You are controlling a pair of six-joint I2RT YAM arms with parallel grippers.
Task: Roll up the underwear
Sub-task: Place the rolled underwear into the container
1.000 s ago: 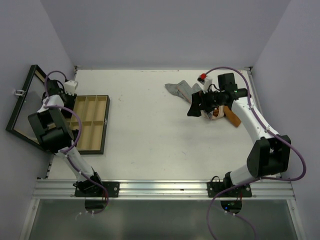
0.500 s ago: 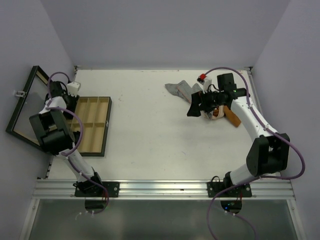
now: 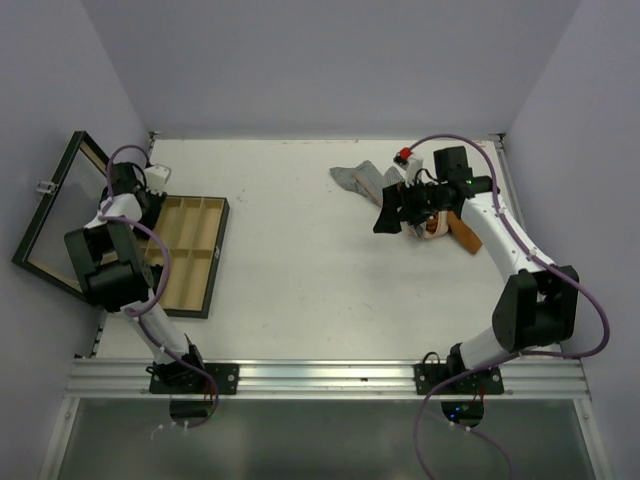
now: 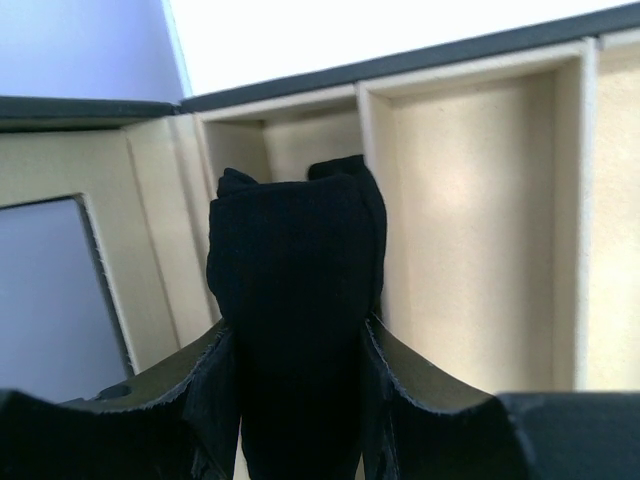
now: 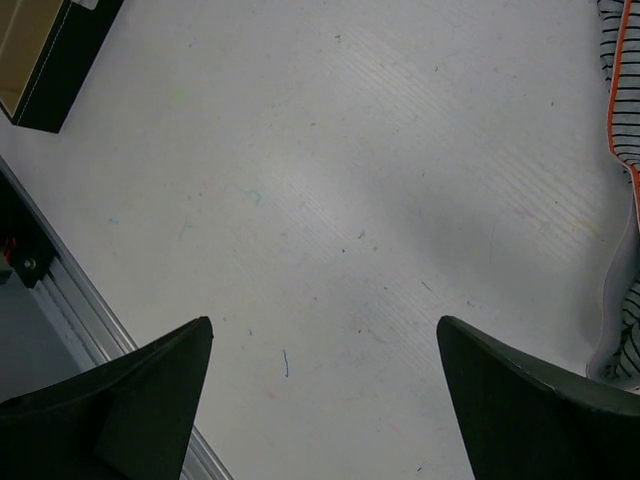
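Note:
My left gripper (image 4: pixel 295 345) is shut on a rolled black underwear (image 4: pixel 295 260), held over a far compartment at the left end of the wooden box (image 4: pixel 480 200). In the top view the left gripper (image 3: pixel 138 200) is at the box's far left corner. My right gripper (image 3: pixel 386 218) is open and empty, with bare table between its fingers (image 5: pixel 130 400). It hovers just left of the pile: a grey striped underwear (image 3: pixel 360 178) and an orange-brown one (image 3: pixel 463 233). The striped one also shows at the right edge of the right wrist view (image 5: pixel 625 100).
The compartmented box (image 3: pixel 190 250) lies at the table's left side, its glass lid (image 3: pixel 55 215) open and leaning out to the left. A corner of the box shows in the right wrist view (image 5: pixel 50 45). The metal rail (image 3: pixel 320 375) runs along the near edge.
My left wrist has moved slightly right with the black underwear in it. The box and lid shifted slightly right. The right arm has barely moved.

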